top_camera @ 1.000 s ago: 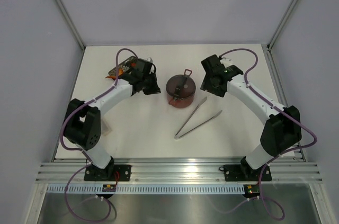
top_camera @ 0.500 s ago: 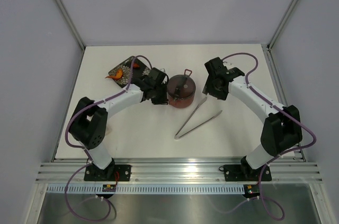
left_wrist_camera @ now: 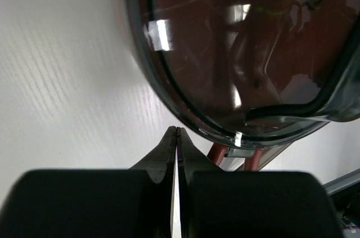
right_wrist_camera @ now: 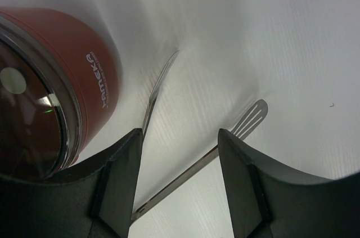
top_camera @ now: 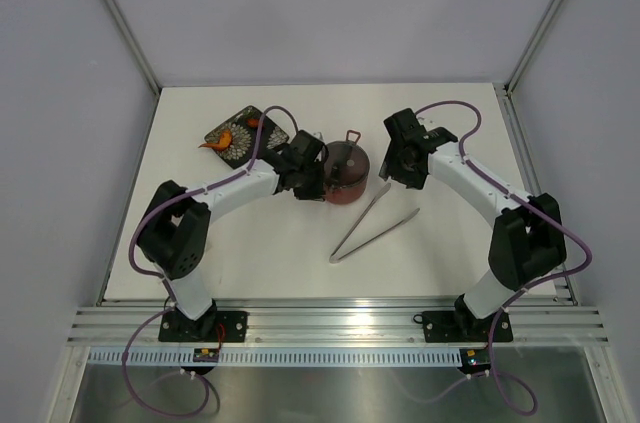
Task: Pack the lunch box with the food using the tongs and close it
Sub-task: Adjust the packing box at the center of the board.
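The lunch box (top_camera: 345,171), a round dark-red pot, stands mid-table with a dark see-through lid (left_wrist_camera: 242,52) on top. My left gripper (top_camera: 318,175) is shut and empty, its tips (left_wrist_camera: 178,131) right at the pot's left rim, beside a red clasp (left_wrist_camera: 239,156). The silver tongs (top_camera: 372,226) lie flat in a narrow V just right of the pot. Above their tips (right_wrist_camera: 250,119) hovers my right gripper (top_camera: 393,173), open (right_wrist_camera: 180,139), with the lunch box (right_wrist_camera: 93,66) to its left. Orange-red food (top_camera: 222,139) lies on a black tray; what is inside the pot is hidden.
The black patterned tray (top_camera: 250,128) sits at the back left of the white table. Grey walls close the table's back and sides. An aluminium rail (top_camera: 340,321) runs along the near edge by the arm bases.
My left arm swung right, from over the tray to the pot's left side, uncovering the tray. The right gripper shifted slightly nearer the tongs' tips. Pot and tongs stayed put.
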Controlling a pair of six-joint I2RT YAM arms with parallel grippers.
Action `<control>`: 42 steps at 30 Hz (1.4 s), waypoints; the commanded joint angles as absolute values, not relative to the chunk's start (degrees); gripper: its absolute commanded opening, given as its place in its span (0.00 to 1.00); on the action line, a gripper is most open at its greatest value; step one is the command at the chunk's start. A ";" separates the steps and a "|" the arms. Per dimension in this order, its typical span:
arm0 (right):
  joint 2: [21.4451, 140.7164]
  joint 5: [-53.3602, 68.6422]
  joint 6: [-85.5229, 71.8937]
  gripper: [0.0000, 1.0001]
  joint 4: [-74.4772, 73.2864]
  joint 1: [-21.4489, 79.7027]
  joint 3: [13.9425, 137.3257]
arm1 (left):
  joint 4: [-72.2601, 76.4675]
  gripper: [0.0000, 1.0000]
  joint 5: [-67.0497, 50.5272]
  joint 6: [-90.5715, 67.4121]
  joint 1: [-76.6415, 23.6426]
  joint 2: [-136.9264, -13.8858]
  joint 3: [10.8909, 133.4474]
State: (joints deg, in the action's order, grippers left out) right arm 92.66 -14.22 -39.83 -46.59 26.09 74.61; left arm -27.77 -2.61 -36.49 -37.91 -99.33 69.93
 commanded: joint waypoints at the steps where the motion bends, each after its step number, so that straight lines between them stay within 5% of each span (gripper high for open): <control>1: 93.08 -13.71 -39.11 0.63 -45.35 25.75 75.15 | -26.72 0.00 -2.81 -36.39 -39.37 -100.19 73.30; 35: 92.04 -11.25 -38.06 0.62 -44.30 25.93 74.62 | -29.35 0.00 -3.08 -36.12 -41.22 -98.89 72.96; 39: 85.18 -9.94 -35.95 0.47 -40.27 28.81 71.46 | -30.76 0.00 -1.06 -35.86 -41.22 -95.02 70.58; 42: 80.78 -9.23 -34.45 0.17 -37.19 32.86 69.79 | -32.16 0.00 0.26 -35.86 -41.13 -91.33 67.95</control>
State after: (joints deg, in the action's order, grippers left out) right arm 87.33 -10.76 -36.84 -42.46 28.62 70.30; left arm -30.83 -2.46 -36.45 -40.93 -97.08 69.78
